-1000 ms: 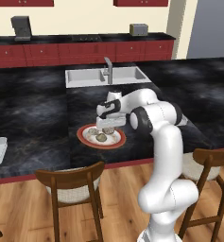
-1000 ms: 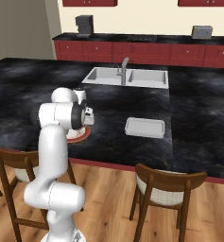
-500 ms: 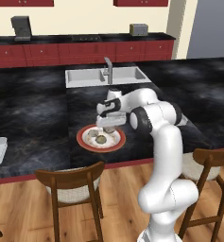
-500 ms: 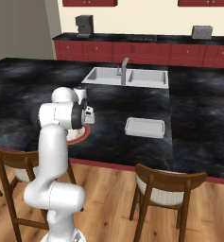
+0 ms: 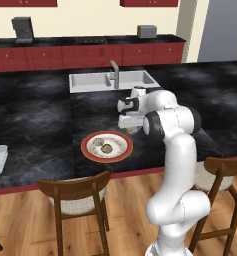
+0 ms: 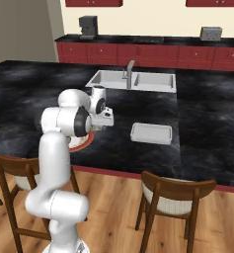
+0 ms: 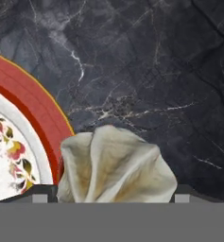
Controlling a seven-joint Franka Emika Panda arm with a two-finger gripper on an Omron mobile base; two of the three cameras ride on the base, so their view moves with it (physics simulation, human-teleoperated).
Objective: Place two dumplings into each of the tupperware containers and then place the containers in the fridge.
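Beige dumpling (image 7: 116,165) in claw (image 5: 132,129) | red-rimmed plate (image 5: 88,151) beside

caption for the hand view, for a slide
Gripper shut on a dumpling, lifted beside the red-rimmed plate above the dark marble counter.

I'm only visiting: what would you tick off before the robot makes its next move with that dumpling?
1. Dumpling in the hand: ok, it sits between the fingertips.
2. Dumpling past the red-rimmed plate: ok, dark counter lies behind it.
3. Tupperware container ready: ok, it looks empty.
4. More dumplings on the plate: ok.
5. Grip firm enough: cannot tell.
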